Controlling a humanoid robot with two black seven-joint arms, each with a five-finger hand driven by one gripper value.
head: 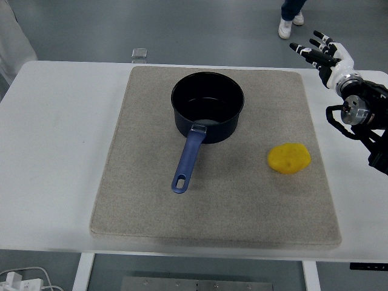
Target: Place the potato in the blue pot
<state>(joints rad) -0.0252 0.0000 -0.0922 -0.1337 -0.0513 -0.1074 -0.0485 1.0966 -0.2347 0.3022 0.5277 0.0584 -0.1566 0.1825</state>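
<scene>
A yellow potato [289,158] lies on the right part of a beige mat [145,200]. The dark blue pot [208,107] stands upright at the mat's upper middle, and nothing shows inside it. Its blue handle [187,160] points toward the near edge. My right hand [317,53] hovers high at the far right, above and beyond the potato, with its fingers spread and holding nothing. The black right forearm [367,118] comes in from the right edge. My left arm does not show.
The mat covers most of the white table [54,151]. A small grey square object [139,53] sits at the table's far edge. A person's feet in white shoes [286,25] stand on the floor beyond the table. White cables [24,280] lie at the bottom left.
</scene>
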